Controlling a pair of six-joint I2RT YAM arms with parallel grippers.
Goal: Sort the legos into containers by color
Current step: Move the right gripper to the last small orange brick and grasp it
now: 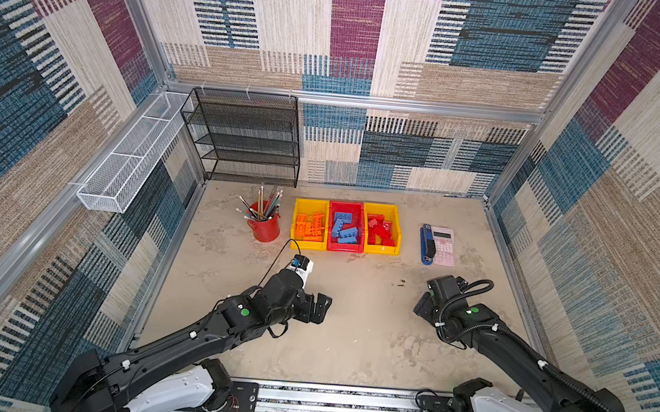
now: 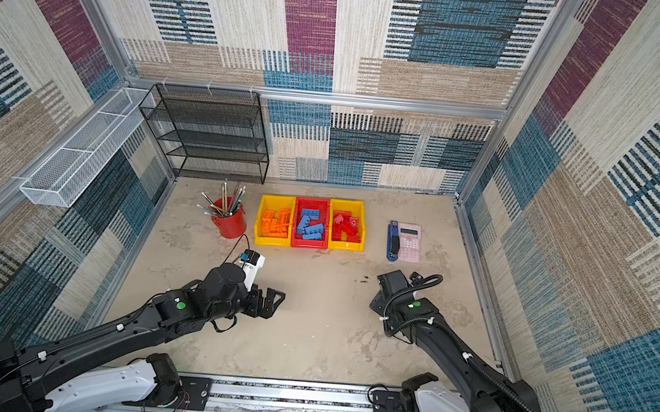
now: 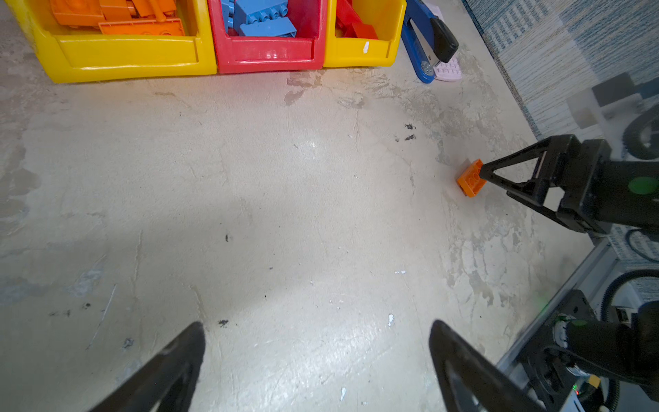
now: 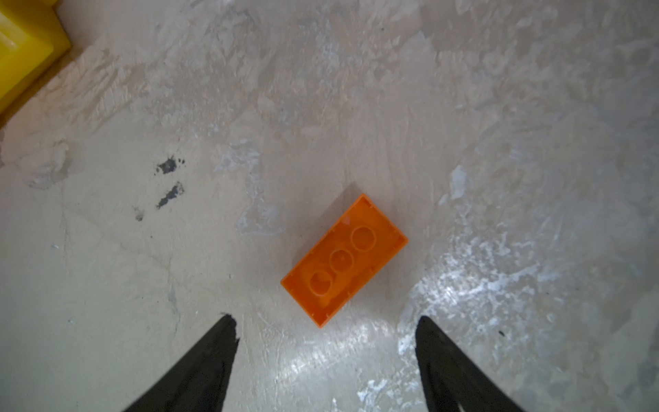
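Just off the table (image 1: 347,342) centre toward 7 o'clock, the left gripper (image 3: 317,324) is held wide open. At 3 o'clock the right gripper (image 4: 325,317) is spread, nothing clamped; an upturned orange lego (image 4: 344,260) is laid just beyond its tips. At 12 o'clock three touching containers (image 1: 344,248) are lined up, filled by colour: orange, blue, red.

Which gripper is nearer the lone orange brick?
Right. The right gripper is right at the orange brick, jaws open; the left gripper sits well off across the table.
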